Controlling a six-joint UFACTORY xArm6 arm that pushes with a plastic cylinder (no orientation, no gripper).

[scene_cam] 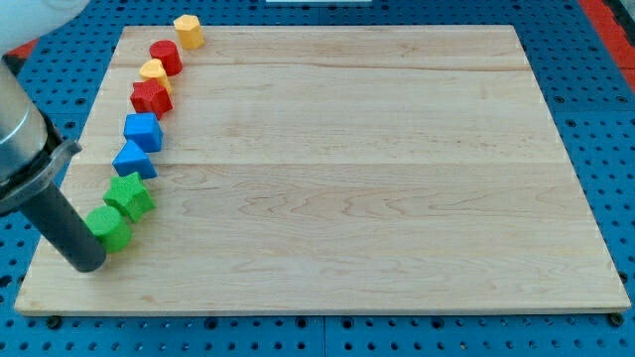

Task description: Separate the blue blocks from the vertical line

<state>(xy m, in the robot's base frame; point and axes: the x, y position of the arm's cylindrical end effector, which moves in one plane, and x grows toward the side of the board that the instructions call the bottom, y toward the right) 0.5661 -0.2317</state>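
Note:
Several blocks form a slanted line down the board's left side. From the view's top: a yellow hexagonal block point(189, 31), a red cylinder point(166, 57), a small yellow block point(155, 72), a red star-shaped block point(152, 97), a blue cube-like block point(143, 131), a blue triangular block point(134, 160), a green star-shaped block point(129, 195) and a green block point(109, 227). My tip point(87, 264) rests at the board's lower left, just left of and below the lowest green block, close to touching it. The two blue blocks sit in the line, between the red star and the green star.
The wooden board point(347, 178) lies on a blue pegboard surface point(605, 119). The arm's grey body point(22, 139) fills the view's left edge above the rod.

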